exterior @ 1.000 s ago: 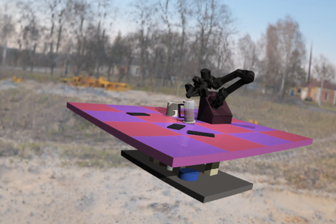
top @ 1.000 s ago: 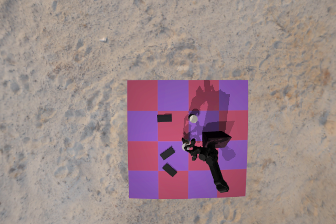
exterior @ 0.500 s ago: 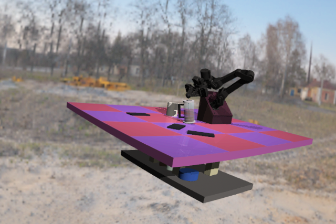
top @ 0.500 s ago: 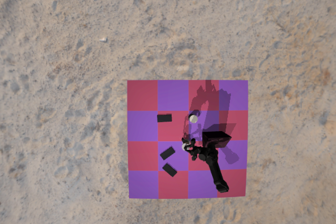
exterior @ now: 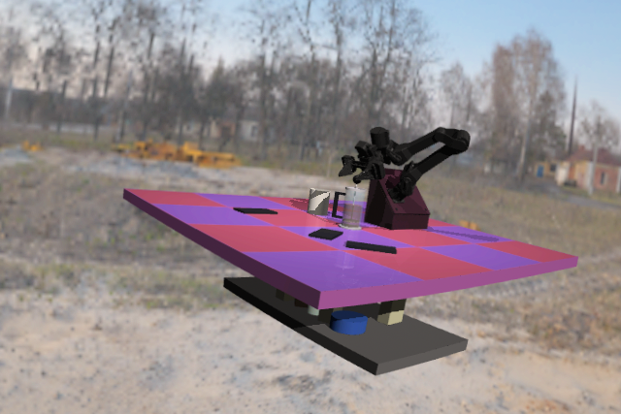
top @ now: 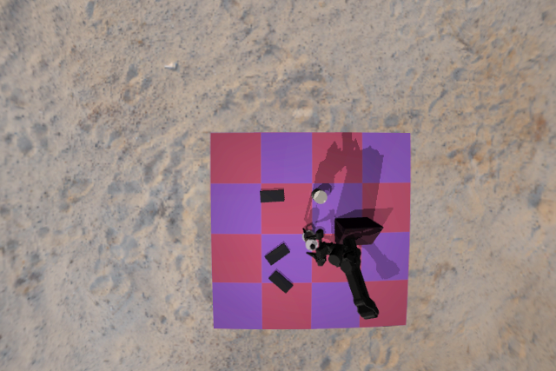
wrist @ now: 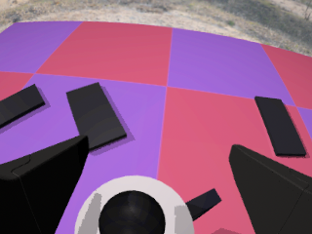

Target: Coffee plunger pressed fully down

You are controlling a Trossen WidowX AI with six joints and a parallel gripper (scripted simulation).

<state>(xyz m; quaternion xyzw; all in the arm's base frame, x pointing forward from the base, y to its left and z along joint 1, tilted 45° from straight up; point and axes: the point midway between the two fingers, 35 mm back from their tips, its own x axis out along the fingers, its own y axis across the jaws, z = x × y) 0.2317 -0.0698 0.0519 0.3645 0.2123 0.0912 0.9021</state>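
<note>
I'm watching the black gripper, fingers spread and holding nothing, straddling the black round plunger knob; a sideways retreat risks nudging the glass coffee press.

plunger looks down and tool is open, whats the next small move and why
Probably lift the tool straight up. Its fingers stand wide apart on both sides of the black plunger knob, not touching it, and the coffee press stands upright; a vertical retreat avoids nudging it.

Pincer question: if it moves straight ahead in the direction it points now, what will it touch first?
Probably the black plunger knob on the coffee press. The pincer points down, open, with the knob between and below its fingers. How far apart they are is unclear.
</note>
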